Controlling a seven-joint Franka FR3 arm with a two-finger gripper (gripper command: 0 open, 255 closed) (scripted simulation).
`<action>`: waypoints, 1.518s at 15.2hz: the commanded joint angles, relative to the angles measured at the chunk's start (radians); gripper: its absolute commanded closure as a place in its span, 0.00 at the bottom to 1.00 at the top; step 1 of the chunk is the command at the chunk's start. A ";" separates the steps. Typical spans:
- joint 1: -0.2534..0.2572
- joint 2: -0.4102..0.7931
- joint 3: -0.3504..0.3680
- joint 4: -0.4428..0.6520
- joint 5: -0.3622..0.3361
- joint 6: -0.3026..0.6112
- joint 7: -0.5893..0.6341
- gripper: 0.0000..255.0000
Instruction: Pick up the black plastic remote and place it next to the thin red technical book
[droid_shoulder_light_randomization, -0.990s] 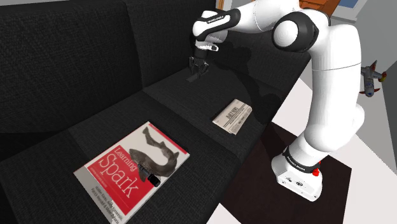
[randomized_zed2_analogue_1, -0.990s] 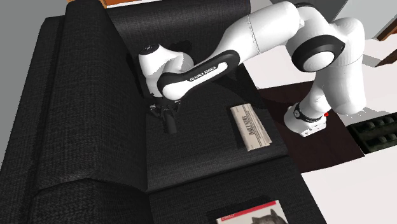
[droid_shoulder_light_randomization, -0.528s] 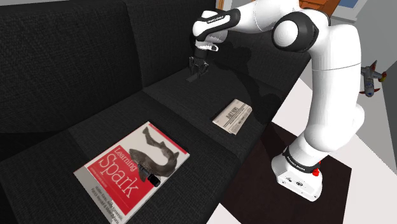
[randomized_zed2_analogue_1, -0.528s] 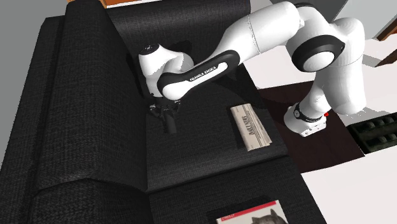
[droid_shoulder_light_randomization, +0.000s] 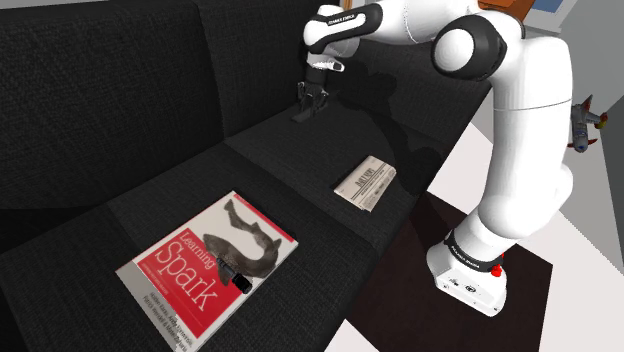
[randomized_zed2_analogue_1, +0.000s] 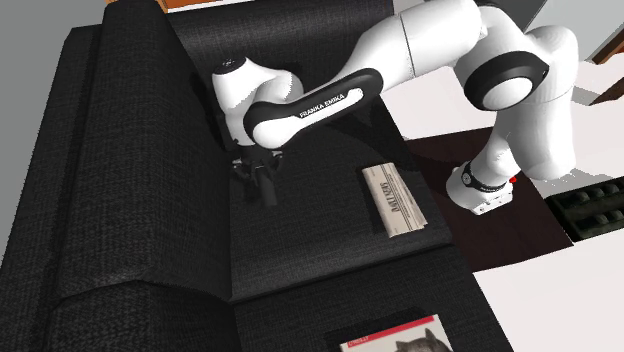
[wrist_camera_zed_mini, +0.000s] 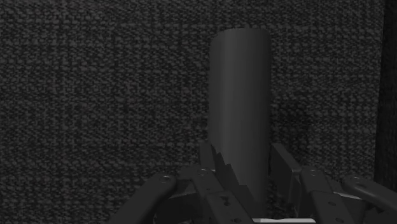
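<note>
Wrist view shows your gripper (wrist_camera_zed_mini: 245, 167) pinching the dark remote (wrist_camera_zed_mini: 240, 89), close over the sofa (droid_shoulder_light_randomization: 100, 120) seat near its back edge. Lift it straight up, hold tight, then carry it slowly to the red book (droid_shoulder_light_randomization: 205, 265) near the front edge.

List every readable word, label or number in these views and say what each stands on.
"Learning Spark": cover of the thin red and white book.
"FRANKA EMIKA": black band on the white robot arm.
Headline on the folded grey newspaper: too blurred to read.
Small print on the book: too small to read.
On the dark grey remote: none.
</note>
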 joint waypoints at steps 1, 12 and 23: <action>-0.002 -0.015 -0.001 0.004 -0.001 -0.019 0.002 1.00; 0.022 -0.159 0.008 -0.116 0.000 -0.036 0.039 1.00; 0.113 -0.500 0.072 -0.595 0.033 0.131 0.149 1.00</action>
